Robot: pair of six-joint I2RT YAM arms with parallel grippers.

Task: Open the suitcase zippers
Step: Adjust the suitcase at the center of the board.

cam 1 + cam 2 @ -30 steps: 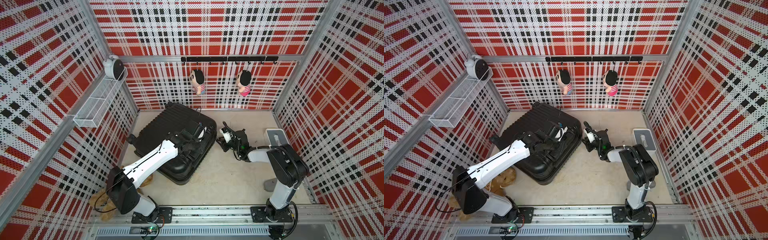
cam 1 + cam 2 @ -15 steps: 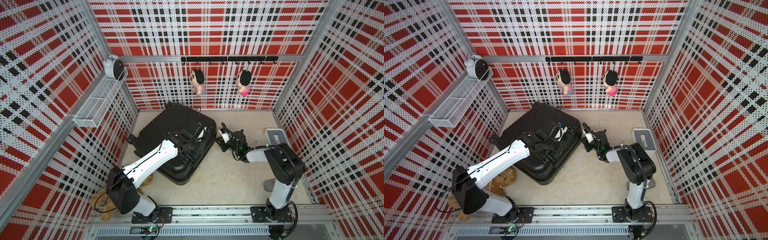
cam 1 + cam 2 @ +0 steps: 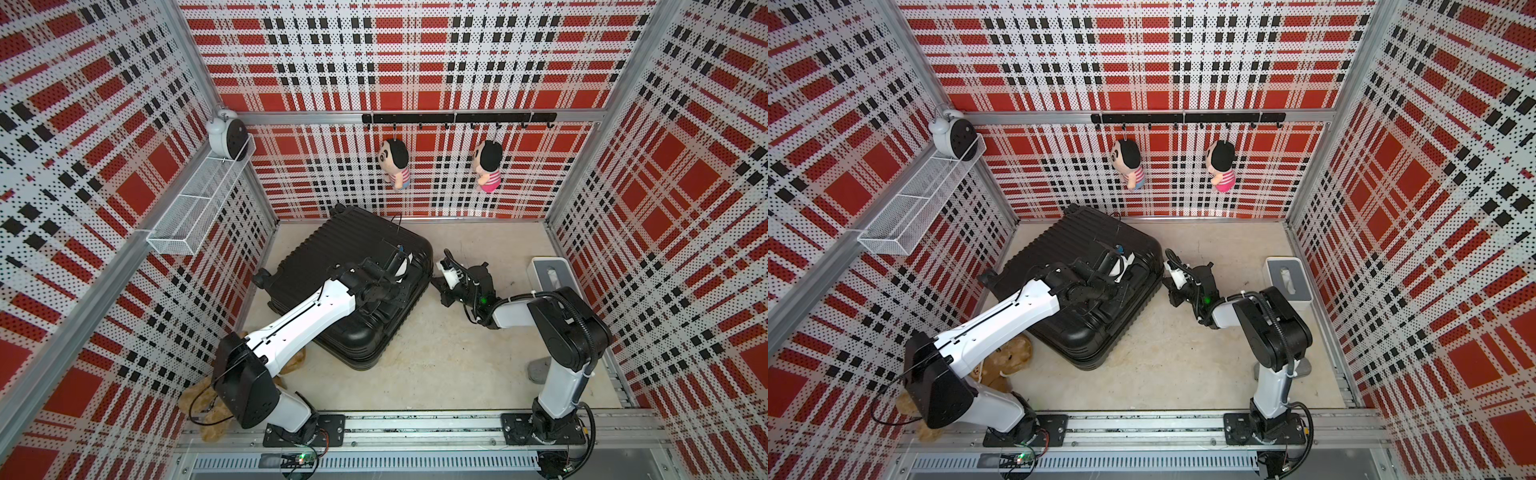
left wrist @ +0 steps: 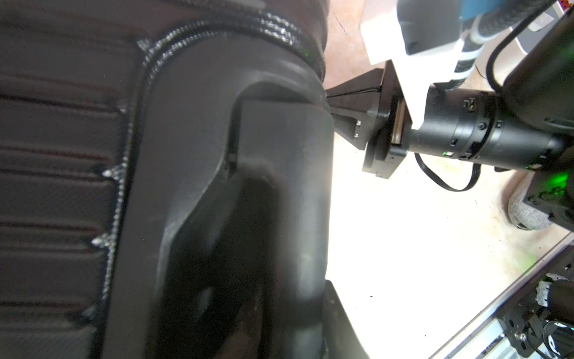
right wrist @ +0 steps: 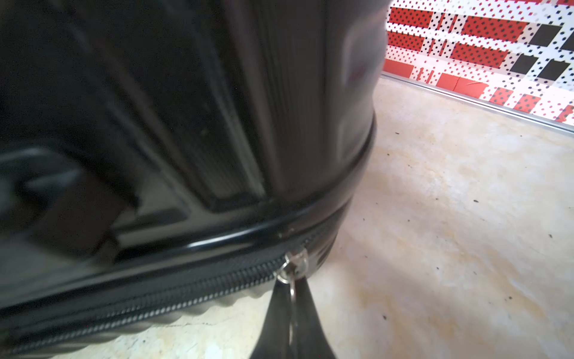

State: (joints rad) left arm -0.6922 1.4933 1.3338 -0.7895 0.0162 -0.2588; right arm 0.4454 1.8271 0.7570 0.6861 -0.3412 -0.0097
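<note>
The black suitcase [image 3: 332,257] [image 3: 1067,245] lies flat on the floor in both top views. Its zippers [image 5: 155,298] run as a black toothed track round the seam. A silver slider [image 5: 293,264] sits near the corner. My right gripper [image 5: 292,314] [image 3: 436,280] [image 3: 1169,282] is shut on the metal zipper pull hanging from that slider. In the left wrist view its fingertips [image 4: 332,96] touch the suitcase's edge. My left gripper [image 3: 405,286] [image 3: 1131,286] reaches across the lid and is shut on the suitcase's side handle [image 4: 279,202].
A grey-and-white tissue box [image 3: 548,278] stands behind the right arm's elbow. A brown plush bear [image 3: 216,399] lies under the left arm's elbow. Two dolls [image 3: 395,162] [image 3: 488,164] hang on the back wall. A wire basket [image 3: 199,208] with an alarm clock [image 3: 228,133] is mounted left.
My right gripper has closed on the zipper pull. The left arm has not moved.
</note>
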